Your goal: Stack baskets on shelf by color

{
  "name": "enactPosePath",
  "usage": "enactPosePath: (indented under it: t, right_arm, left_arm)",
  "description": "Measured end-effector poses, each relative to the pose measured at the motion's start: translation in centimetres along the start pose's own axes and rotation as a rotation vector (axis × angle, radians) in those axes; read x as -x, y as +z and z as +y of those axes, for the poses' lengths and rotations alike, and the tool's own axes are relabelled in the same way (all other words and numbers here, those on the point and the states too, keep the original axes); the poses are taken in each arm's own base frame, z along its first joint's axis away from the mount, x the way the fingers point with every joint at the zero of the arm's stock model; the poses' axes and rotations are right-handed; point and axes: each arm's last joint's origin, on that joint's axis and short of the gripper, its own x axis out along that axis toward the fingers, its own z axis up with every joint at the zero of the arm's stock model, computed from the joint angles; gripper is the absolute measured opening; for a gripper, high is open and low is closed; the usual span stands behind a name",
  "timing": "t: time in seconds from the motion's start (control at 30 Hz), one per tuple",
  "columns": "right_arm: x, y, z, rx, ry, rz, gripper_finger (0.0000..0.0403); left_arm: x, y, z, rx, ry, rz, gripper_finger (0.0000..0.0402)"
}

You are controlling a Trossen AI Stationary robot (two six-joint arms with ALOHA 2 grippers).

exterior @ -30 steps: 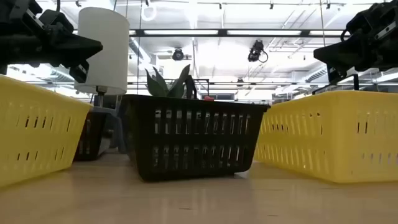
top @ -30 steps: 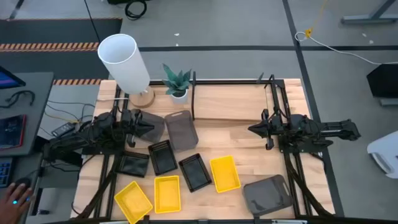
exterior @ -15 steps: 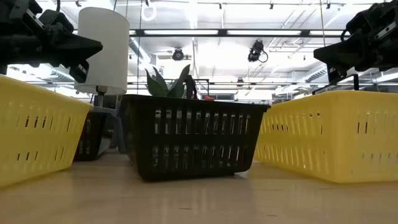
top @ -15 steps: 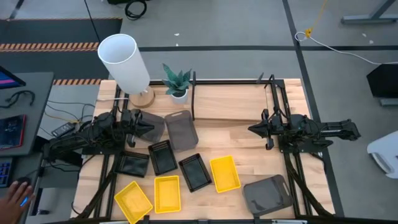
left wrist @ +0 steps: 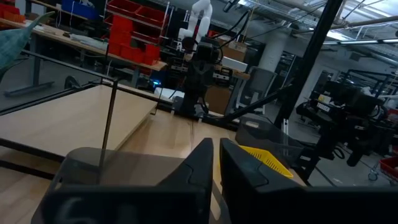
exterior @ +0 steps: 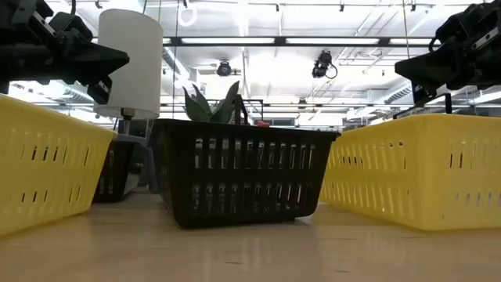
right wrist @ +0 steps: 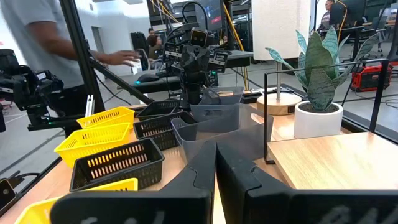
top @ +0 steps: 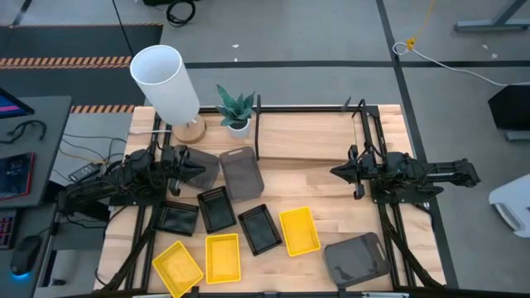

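Baskets lie scattered over the wooden table [top: 331,186] in the overhead picture, none of them on the shelf [top: 306,136], which stands at the table's far edge beside a potted plant [top: 236,109] and a white lamp [top: 166,83]. Three yellow baskets [top: 222,257] sit along the near edge, three black baskets [top: 217,209] just behind them, two grey baskets left of the middle and a third grey basket [top: 356,258] at the near right corner. The left gripper [top: 199,165] hangs over the table's left side, pointing toward the middle next to the two grey baskets; the right gripper [top: 338,172] hangs on the right side in front of the shelf, pointing left toward the middle. Neither holds anything.

At table level, a black basket [exterior: 243,172] stands in the centre between two yellow baskets [exterior: 415,168], with the lamp [exterior: 129,63] and plant [exterior: 211,106] behind. Both grippers hang above the baskets, one at each upper corner.

From the left wrist, that arm's fingers [left wrist: 202,165] are pressed together, a thin slit between them, over a grey basket [left wrist: 112,168]; the shelf [left wrist: 74,121] lies beyond.

From the right wrist, the fingers [right wrist: 202,168] are likewise closed on nothing. Ahead are grey baskets [right wrist: 217,115], black basket [right wrist: 115,162], yellow baskets [right wrist: 96,134], the plant [right wrist: 317,81] and the shelf [right wrist: 336,158]. A person [right wrist: 50,43] stands behind the table.
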Motion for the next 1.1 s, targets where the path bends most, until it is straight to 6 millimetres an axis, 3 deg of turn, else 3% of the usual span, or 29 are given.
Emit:
enactPosePath:
  t: [1.1]
  right_arm:
    - [0.00, 0.00, 0.00, 0.000, 0.000, 0.000, 0.0019]
  left_arm:
    - [0.00, 0.00, 0.00, 0.000, 0.000, 0.000, 0.0038]
